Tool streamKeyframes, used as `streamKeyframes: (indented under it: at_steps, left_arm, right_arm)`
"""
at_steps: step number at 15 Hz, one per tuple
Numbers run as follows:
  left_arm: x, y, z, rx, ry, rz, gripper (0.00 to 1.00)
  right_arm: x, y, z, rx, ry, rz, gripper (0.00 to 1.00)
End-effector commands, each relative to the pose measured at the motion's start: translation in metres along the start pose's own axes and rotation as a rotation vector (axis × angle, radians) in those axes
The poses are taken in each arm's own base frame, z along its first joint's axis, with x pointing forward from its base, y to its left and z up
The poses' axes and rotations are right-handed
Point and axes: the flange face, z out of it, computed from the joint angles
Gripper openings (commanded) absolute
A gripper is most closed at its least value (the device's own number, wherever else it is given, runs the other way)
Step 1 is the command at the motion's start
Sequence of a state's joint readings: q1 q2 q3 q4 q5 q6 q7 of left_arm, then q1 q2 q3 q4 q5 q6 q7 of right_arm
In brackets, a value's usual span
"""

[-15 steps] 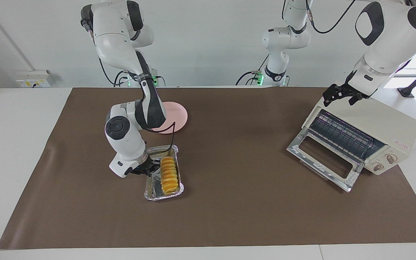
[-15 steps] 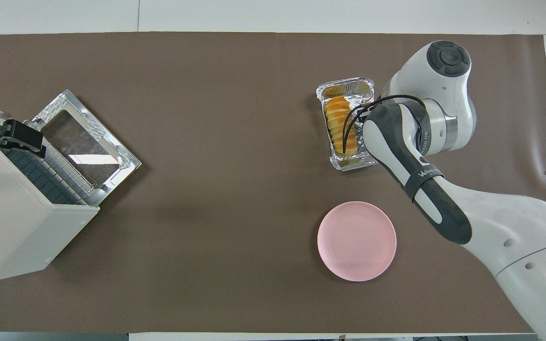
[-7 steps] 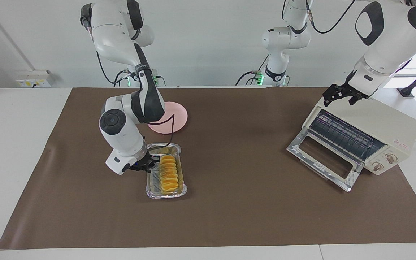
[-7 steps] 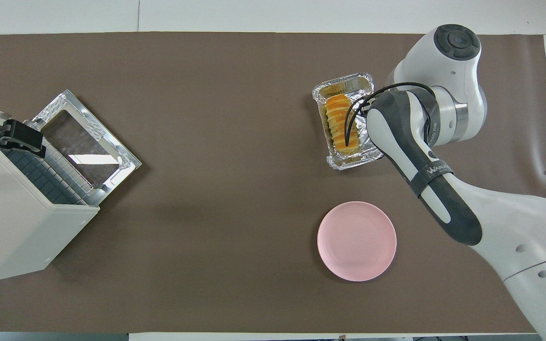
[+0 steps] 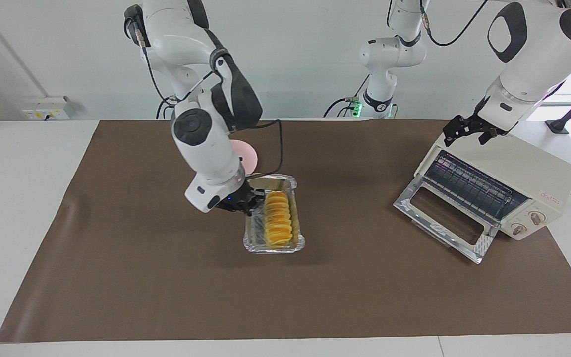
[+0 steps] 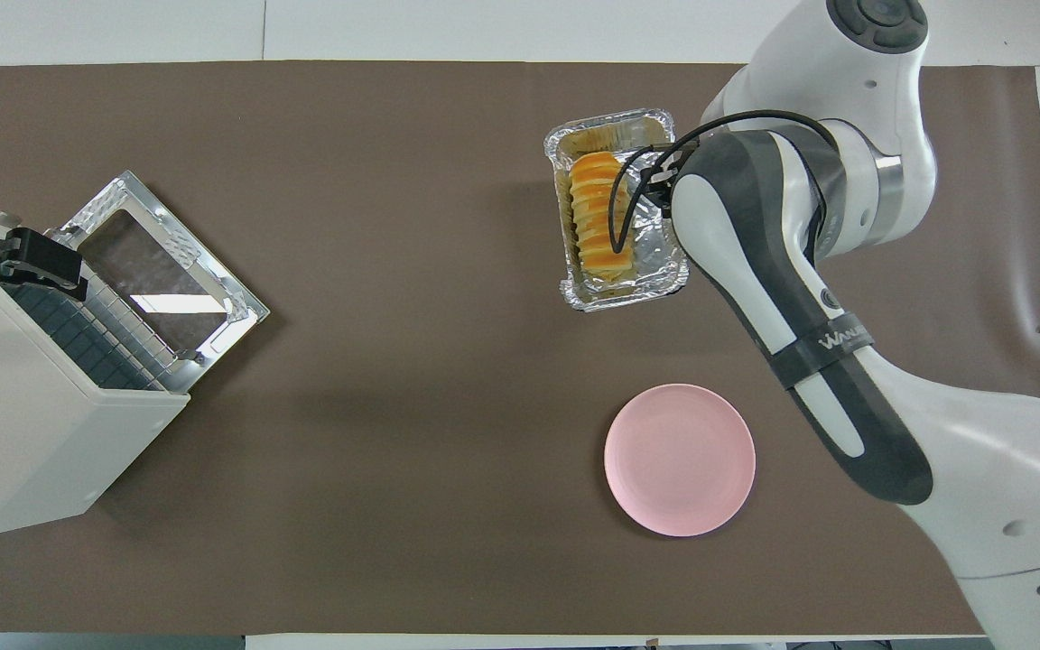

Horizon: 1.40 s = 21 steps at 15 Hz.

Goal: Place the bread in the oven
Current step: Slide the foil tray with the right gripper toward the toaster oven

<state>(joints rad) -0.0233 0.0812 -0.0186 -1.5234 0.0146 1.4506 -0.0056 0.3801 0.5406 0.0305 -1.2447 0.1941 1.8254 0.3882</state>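
The right pincer (image 5: 247, 203) was clenched on the long rim of the foil tray (image 5: 252, 237), holding it up in the air over the brown mat (image 5: 117, 277), with a shadow on the mat beneath it. The bread (image 5: 277, 219) lay lengthwise inside the tray, a ridged golden loaf shorter than the tray itself, just beside the pincer's fingers. From above, the tray (image 6: 655, 271) and bread (image 6: 596, 217) showed beside the right arm's dark forearm. The pink plate (image 6: 680, 459) rested on the mat nearer to the robots than the spot under the tray, partly hidden by the arm in the facing view.

The left pincer (image 5: 468, 130) hung at the top front edge of the oven (image 5: 528, 171); it was released. The oven stood at the left arm's end of the surface (image 5: 28, 198), well apart from the tray, its glass door (image 5: 443, 218) dropped open and the wire rack (image 5: 471, 186) showing inside.
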Motion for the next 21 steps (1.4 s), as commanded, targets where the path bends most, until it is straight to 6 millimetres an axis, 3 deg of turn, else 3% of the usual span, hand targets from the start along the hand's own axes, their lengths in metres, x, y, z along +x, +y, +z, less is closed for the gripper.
streamKeyframes:
  at_steps: [1,2,5,10,14,17,18,19,21]
  left_arm:
    - [-0.006,-0.001,-0.002,0.009,0.008,0.001,1.0]
    - [-0.006,-0.001,-0.001,0.009,0.007,0.0,1.0]
    - [-0.006,-0.001,-0.001,0.009,0.007,0.001,1.0]
    - [-0.006,-0.001,-0.001,0.009,0.007,0.0,1.0]
    - [-0.006,-0.001,-0.002,0.009,0.008,0.001,1.0]
    - [-0.006,-0.001,-0.002,0.009,0.008,-0.001,1.0]
    - [-0.007,-0.002,-0.002,0.009,0.005,-0.001,1.0]
    - [-0.007,-0.003,-0.002,0.009,0.005,-0.002,1.0]
    - [-0.007,-0.004,-0.003,0.008,0.008,-0.002,1.0]
  right_arm:
    - [-0.016,-0.057,0.012,0.034,0.005,0.034,0.0]
    - [-0.027,-0.079,0.021,0.039,0.007,0.006,0.0]
    - [-0.045,-0.127,0.078,0.05,0.029,0.001,0.0]
    - [-0.059,-0.115,0.143,0.044,-0.005,0.063,0.0]
    - [-0.066,-0.116,0.174,0.057,-0.01,0.114,0.0]
    - [-0.069,-0.115,0.18,0.046,-0.014,0.113,0.0]
    - [-0.07,-0.117,0.181,0.04,-0.013,0.114,0.93]
    - [-0.07,-0.117,0.18,0.04,-0.014,0.138,1.0]
    - [-0.07,-0.117,0.168,0.04,-0.017,0.149,1.0]
